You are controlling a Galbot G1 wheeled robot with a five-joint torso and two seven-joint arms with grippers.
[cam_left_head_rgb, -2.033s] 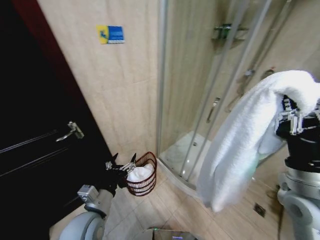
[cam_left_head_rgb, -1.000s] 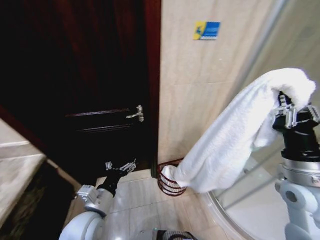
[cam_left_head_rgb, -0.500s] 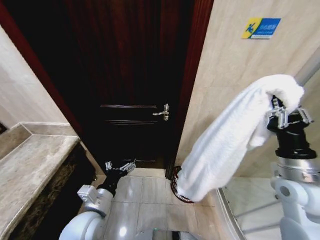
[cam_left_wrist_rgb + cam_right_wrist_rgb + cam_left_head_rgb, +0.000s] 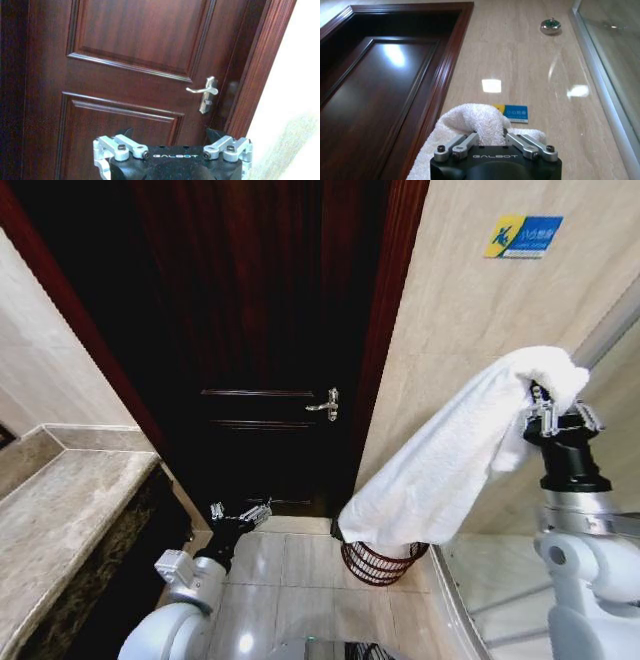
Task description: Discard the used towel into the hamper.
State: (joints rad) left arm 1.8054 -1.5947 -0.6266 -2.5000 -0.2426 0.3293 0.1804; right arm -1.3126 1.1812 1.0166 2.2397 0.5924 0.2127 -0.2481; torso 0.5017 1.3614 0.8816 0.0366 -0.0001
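Now the right pincer (image 4: 558, 413) was raised high beside the tiled wall (image 4: 470, 330), its fingers clamped on a fold of the white towel (image 4: 450, 460); the right wrist view showed the cloth bunched between them. From that grip the towel hung down and toward the door (image 4: 260, 330), its lowest edge just above the hamper (image 4: 383, 561).

Against half a second earlier, the pincer had drifted slightly toward the door, and the towel's hanging end had swung with it. Where the cloth had covered most of the hamper, the basket's ribbed wire side and rim were now plain to see on the floor (image 4: 290, 580), near the door's foot and against the wall. The door and its handle (image 4: 325, 404) sat in the same place, so the robot itself seemed to have stopped turning.

That suggested the towel was nearly lined up over the hamper, though whether its tip already dipped inside the rim could not be told. The towel was not yet released.

The left pincer (image 4: 240, 513) waited low, near the door's foot, open and empty, facing the panels.
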